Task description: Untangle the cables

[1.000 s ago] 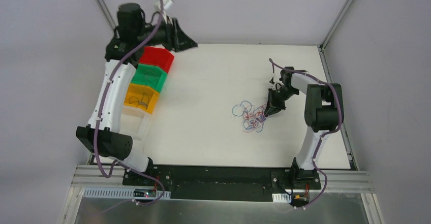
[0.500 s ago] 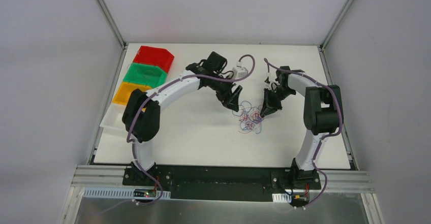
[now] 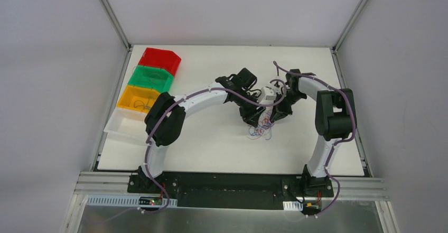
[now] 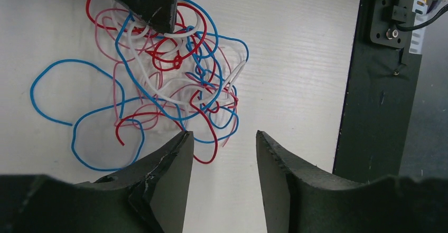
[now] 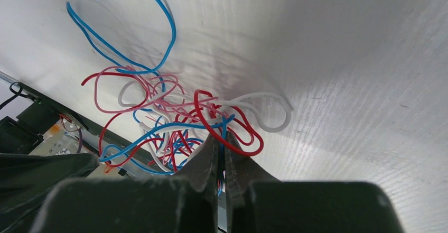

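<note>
The right tool [image 5: 221, 140] is pinching strands of the cables [image 4: 179, 80] on the bench [image 4: 296, 58] while the left tool [image 4: 224, 138] is hovering beside them, fingers spread

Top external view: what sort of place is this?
Probably a lab robot test cell: a white table boxed in by plain grey panels on aluminium framing, the left arm and right arm bolted to a black plate at its near edge, and a row of coloured bins.
</note>
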Controlling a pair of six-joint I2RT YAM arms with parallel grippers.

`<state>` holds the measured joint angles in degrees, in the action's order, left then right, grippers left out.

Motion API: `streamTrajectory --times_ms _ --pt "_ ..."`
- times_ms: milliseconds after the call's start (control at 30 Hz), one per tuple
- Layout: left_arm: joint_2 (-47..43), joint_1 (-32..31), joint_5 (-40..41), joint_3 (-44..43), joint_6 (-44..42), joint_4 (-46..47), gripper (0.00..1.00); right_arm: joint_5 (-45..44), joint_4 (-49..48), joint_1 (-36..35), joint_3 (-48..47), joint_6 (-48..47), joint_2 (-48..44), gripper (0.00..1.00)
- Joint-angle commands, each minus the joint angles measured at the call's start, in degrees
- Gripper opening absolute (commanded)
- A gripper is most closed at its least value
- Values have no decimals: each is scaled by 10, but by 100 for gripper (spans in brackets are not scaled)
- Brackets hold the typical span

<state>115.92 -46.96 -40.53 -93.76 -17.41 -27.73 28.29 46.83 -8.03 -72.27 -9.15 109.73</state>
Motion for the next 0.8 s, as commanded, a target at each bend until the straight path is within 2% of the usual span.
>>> streamTrajectory --times_ms 0,167,267,400,433,700,767 --pt "21 -12 33 -15 -14 19 48 5 12 -7 4 5 -22 0" --pt "37 -14 60 -16 -7 27 47 6 12 -7 6 6 -23 0" --pt "41 -17 69 -17 -7 29 40 7 13 -7 6 7 -22 0" --pt "27 -17 53 -14 3 29 3 3 13 -7 3 7 -19 0" --pt "16 -17 45 -12 8 29 0 1 13 -7 2 7 -18 0" --pt "-172 -2 -56 14 21 -8 0 -92 -1 -6 -8 15 -13 0" --pt "-212 12 -81 5 38 -14 0 -111 -2 -6 -14 18 -9 3"
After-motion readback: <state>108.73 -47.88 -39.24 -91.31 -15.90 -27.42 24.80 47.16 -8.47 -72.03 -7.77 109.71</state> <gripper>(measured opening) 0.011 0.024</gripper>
